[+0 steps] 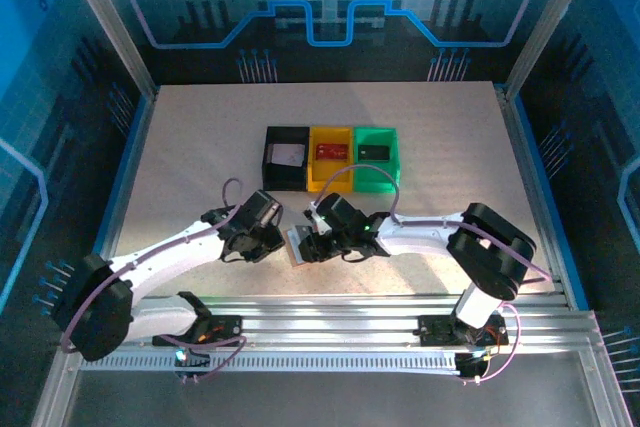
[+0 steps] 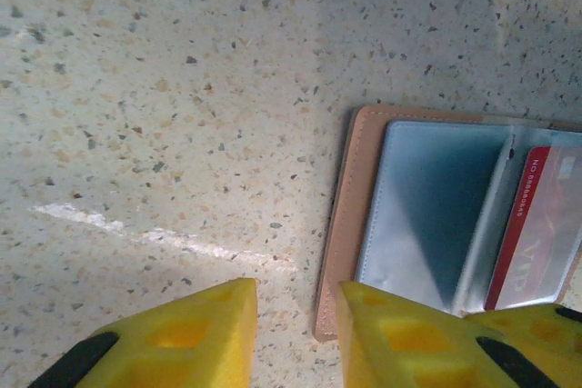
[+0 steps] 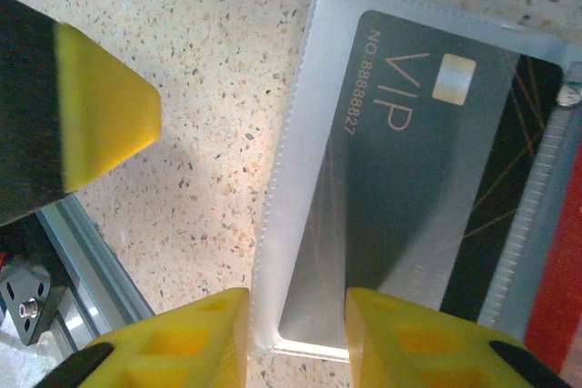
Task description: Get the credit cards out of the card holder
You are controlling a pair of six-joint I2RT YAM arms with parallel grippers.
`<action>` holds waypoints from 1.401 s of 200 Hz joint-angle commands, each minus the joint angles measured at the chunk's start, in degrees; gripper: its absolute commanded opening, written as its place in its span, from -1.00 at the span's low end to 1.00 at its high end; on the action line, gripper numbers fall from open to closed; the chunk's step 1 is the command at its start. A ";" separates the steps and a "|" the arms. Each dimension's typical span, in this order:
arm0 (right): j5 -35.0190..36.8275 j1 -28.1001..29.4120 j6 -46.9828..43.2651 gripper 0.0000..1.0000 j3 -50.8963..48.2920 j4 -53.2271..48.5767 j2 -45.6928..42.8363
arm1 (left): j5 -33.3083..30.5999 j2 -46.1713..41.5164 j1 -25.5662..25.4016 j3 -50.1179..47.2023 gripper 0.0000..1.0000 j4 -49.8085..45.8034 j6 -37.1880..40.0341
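On the tabletop [image 1: 200, 147], hovering at the opened card holder's [image 2: 341, 224] edges with left pincer [image 2: 298, 297] and right pincer [image 3: 296, 302] parted, likely to free the black card [image 3: 409, 179].

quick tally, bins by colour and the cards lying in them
black bin: 1
yellow bin: 1
green bin: 1
whitish card: 1
red card: 1
black card: 1
total: 6

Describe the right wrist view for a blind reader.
A black VIP card lies in a clear pocket of the card holder on a speckled table. The right end effector, fingers apart, is at the pocket's lower edge.
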 commanded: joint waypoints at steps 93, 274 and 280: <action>-1.15 0.66 -0.74 -0.02 1.27 -0.37 -3.65 | 1.69 -0.72 0.66 -1.08 -0.40 -0.85 0.31; -7.31 -9.20 -1.04 -0.42 -3.61 -1.35 -5.29 | 2.23 14.66 -5.98 4.65 -0.40 6.96 -2.88; -7.17 -9.19 -0.98 -0.43 -3.48 -1.27 -4.75 | 2.31 15.08 -5.97 4.75 -0.40 6.89 -2.74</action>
